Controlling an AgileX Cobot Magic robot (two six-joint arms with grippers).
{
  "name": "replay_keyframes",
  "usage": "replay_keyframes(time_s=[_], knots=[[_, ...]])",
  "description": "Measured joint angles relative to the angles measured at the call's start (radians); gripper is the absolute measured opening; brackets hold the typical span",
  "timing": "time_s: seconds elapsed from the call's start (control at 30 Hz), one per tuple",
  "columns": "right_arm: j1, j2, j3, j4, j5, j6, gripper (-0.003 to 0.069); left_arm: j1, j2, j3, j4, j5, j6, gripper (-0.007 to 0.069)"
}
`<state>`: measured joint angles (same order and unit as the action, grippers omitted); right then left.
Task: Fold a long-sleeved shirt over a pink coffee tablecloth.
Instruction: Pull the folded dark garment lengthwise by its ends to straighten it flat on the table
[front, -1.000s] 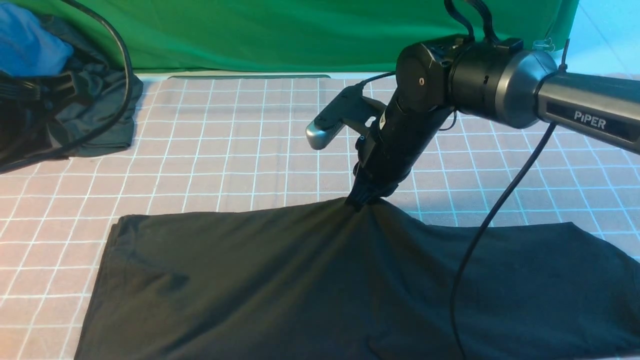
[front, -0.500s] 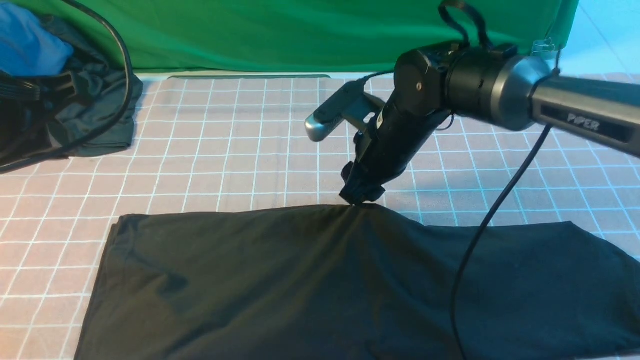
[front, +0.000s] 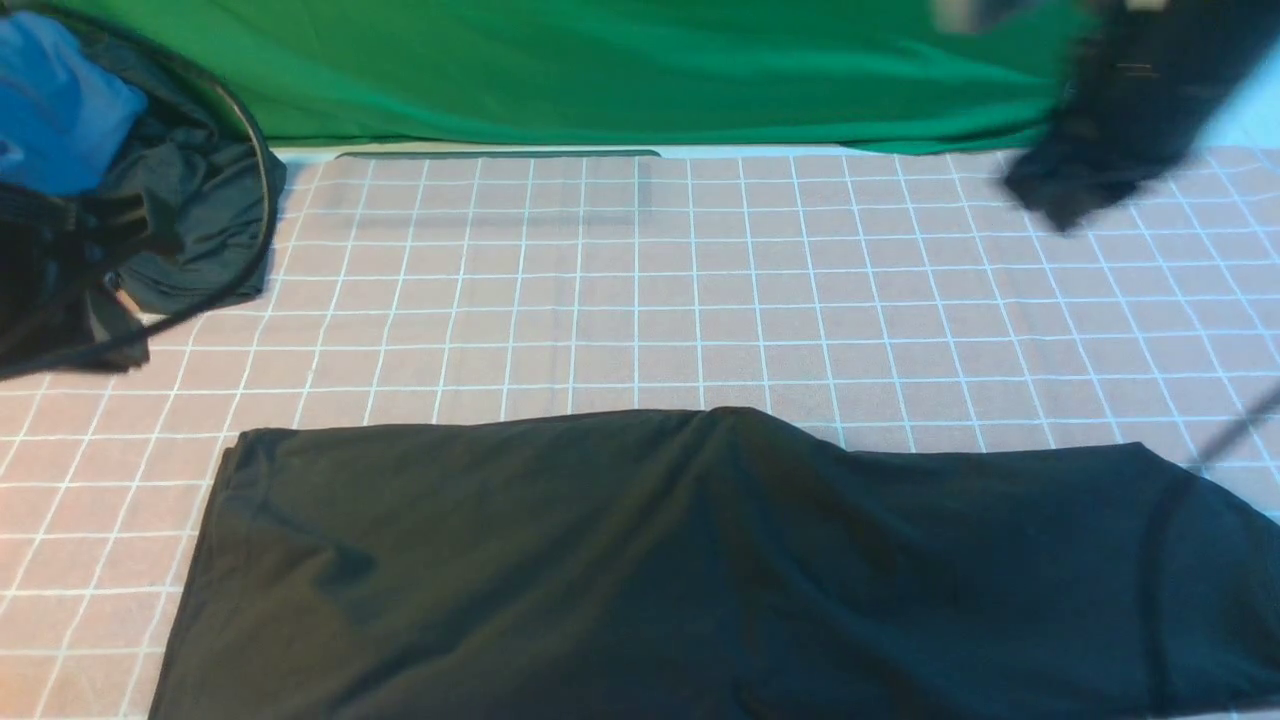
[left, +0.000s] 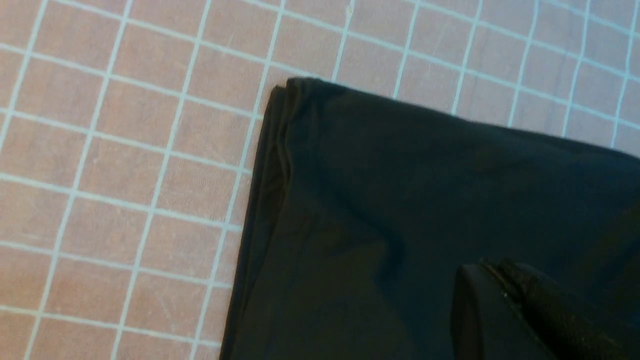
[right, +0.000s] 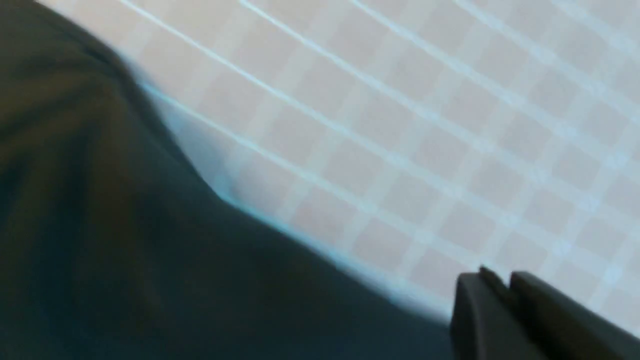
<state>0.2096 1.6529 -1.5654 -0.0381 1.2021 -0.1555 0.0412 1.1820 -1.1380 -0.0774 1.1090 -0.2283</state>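
Observation:
The black long-sleeved shirt lies folded into a wide band across the near part of the pink coffee tablecloth, its print hidden. A low ridge remains at the middle of its far edge. My right gripper is a blurred dark shape high at the back right, well clear of the shirt. In the right wrist view that gripper is shut and empty above the shirt edge and the grid cloth. My left gripper is shut over the shirt near its folded left corner, with nothing seen between its fingers.
A green cloth hangs along the back. At the far left lie a blue garment and a dark grey garment, crossed by a black cable.
My right gripper has let go of the shirt's far edge and swung up and away to the back right. The pulled-up peak of cloth has dropped flat.

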Motion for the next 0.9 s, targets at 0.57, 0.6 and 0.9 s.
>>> replay_keyframes(time_s=[0.57,0.6,0.9], knots=[[-0.316,-0.119,0.597,0.013,-0.255,0.098,0.0662,0.0,0.0,0.0,-0.158,0.07,0.117,0.0029],[-0.317,-0.106,0.597,0.013,-0.265,0.099,0.0673,0.0,0.0,0.0,-0.159,0.07,0.119,0.0029],[-0.317,0.069,0.604,0.017,-0.305,0.129,0.0689,0.0,0.0,0.0,-0.166,0.073,0.132,0.0029]])
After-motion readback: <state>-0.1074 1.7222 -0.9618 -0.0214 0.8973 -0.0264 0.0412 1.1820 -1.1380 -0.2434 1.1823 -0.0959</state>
